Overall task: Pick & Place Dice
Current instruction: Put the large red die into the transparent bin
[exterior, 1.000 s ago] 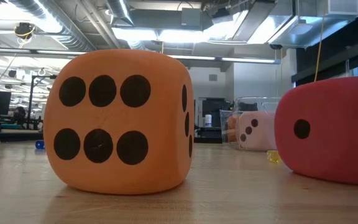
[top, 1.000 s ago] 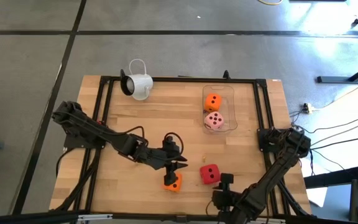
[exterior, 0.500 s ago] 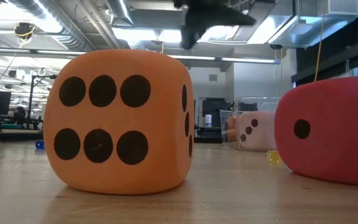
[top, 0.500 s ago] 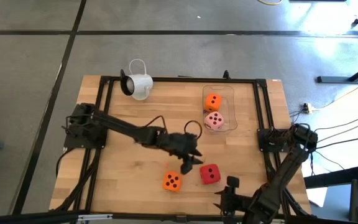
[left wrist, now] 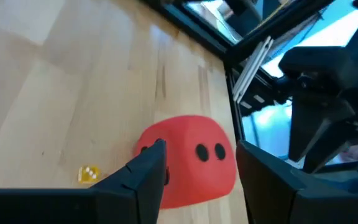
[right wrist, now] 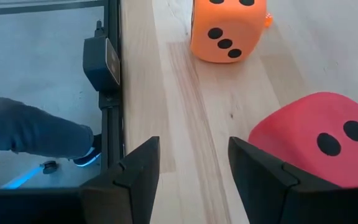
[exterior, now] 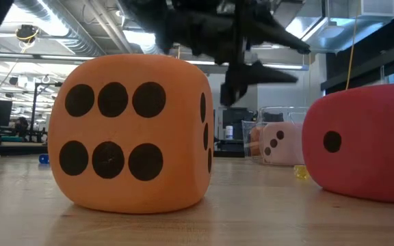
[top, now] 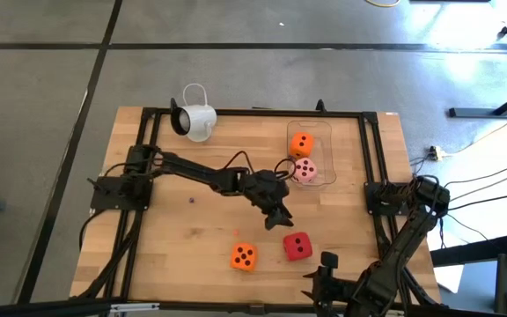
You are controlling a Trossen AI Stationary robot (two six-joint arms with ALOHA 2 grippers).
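A red die (top: 297, 246) and an orange die (top: 244, 256) rest flat on the wooden table near its near edge. Another orange die (top: 302, 143) and a pale pink die (top: 304, 170) sit inside a clear container (top: 327, 132) toward the far right. My left gripper (top: 282, 218) is open and hangs above the table just far-left of the red die (left wrist: 188, 158), touching nothing. My right gripper (top: 326, 261) is open at the near edge, right of the red die (right wrist: 319, 149), with the orange die (right wrist: 229, 28) farther off.
A white mug-like camera (top: 196, 121) lies at the far left of the table. A tiny yellow die (left wrist: 89, 174) lies on the wood near the red die. Black frame rails (top: 368, 158) run along the table's sides. A person's shoe (right wrist: 86, 155) shows on the floor beyond the edge.
My left gripper has moved down from high above the orange die toward the table's right and far side, and now hangs beside the red die. The dice have stayed where they were.
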